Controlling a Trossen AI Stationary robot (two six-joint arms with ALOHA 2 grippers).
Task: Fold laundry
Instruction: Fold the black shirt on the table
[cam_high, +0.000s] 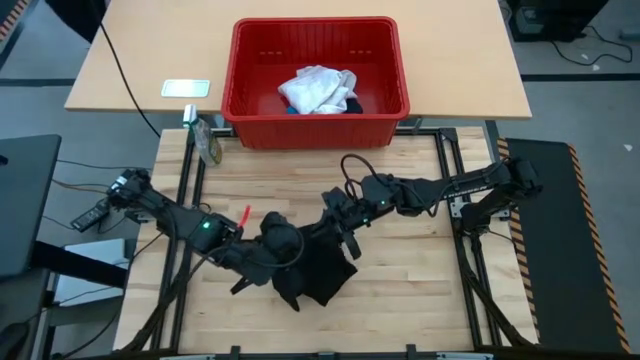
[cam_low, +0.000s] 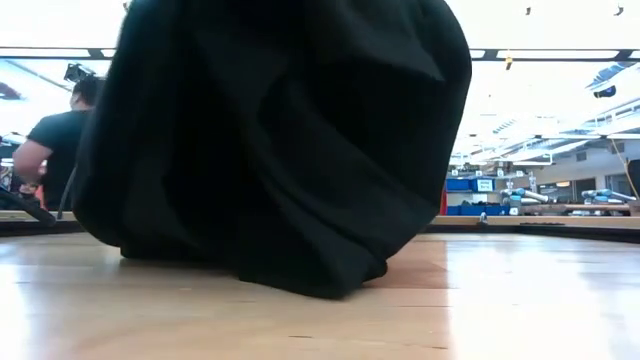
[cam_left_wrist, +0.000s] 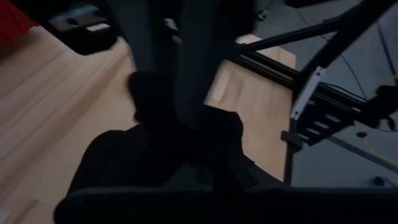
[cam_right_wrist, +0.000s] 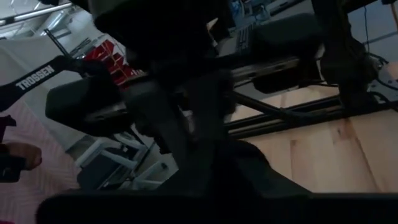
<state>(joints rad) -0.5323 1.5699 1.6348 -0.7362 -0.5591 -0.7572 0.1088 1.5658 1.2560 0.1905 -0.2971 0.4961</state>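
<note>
The left gripper (cam_high: 268, 243) has its fingers clamped on the black shirt (cam_high: 315, 270), bunched between both arms on the worktop (cam_high: 420, 290). The right gripper (cam_high: 345, 228) meets the cloth's far edge; its finger state cannot be told. Spreading should pull evenly outward. Counted: 1 black shirt, 1 white garment (cam_high: 318, 90) in 1 red basket (cam_high: 245, 120).

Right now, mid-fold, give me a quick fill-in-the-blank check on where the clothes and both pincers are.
1. The black shirt hangs bunched between the two pincers, its lower edge touching the ____.
2. The white garment lies inside the ____ basket.
3. The left pincer is ____ on the shirt.
4. The right pincer is at the shirt's ____ edge.

Missing words: table; red; shut; upper
</note>
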